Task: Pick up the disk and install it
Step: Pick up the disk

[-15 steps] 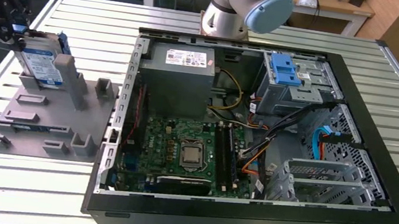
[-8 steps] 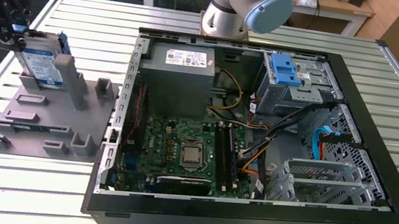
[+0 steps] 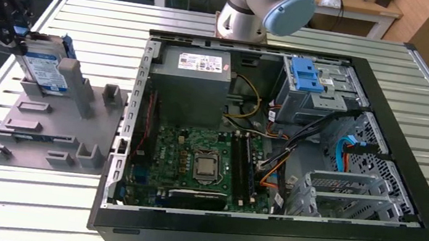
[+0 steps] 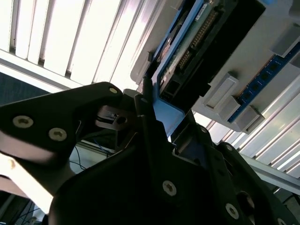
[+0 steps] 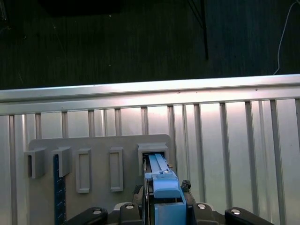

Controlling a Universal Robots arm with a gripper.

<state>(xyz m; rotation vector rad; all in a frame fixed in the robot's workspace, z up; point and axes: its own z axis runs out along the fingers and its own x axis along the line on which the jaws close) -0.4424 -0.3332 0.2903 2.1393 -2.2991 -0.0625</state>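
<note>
Gripper: black fingers (image 3: 14, 37) are clamped on the disk's upper edge at the exterior view's far left. In the first wrist view the fingers (image 5: 144, 199) press in from both sides of the blue rail.
Disk: it stands on edge (image 3: 45, 70), upright, its lower part seated in a slot and its blue-and-white label facing the exterior camera.
Rail: blue plastic strip (image 5: 161, 180) running along the thin edge, right in the grip.
Connector: a row of pins shows on the exposed end (image 4: 202, 32) in the second wrist view, so that end looks fragile.
Handling: stiff metal body, probably dense for its size. The flat faces look smooth and could slip, and it likely dislikes knocks.
Hold: the narrow edges and rails look best, well clear of the label face and the pins. Gripping high up means it may swing if tilted.
Holder: grey block with slots (image 3: 39, 128). The disk sits in the end slot, and the neighbouring slots are open.
Table: slatted metal top (image 3: 37, 203) carries the holder and the computer case.
Computer case: open, lid off (image 3: 409, 152), just beside the holder.
Drive bay: grey cage with a blue latch (image 3: 305, 76), well apart from the disk.
</note>
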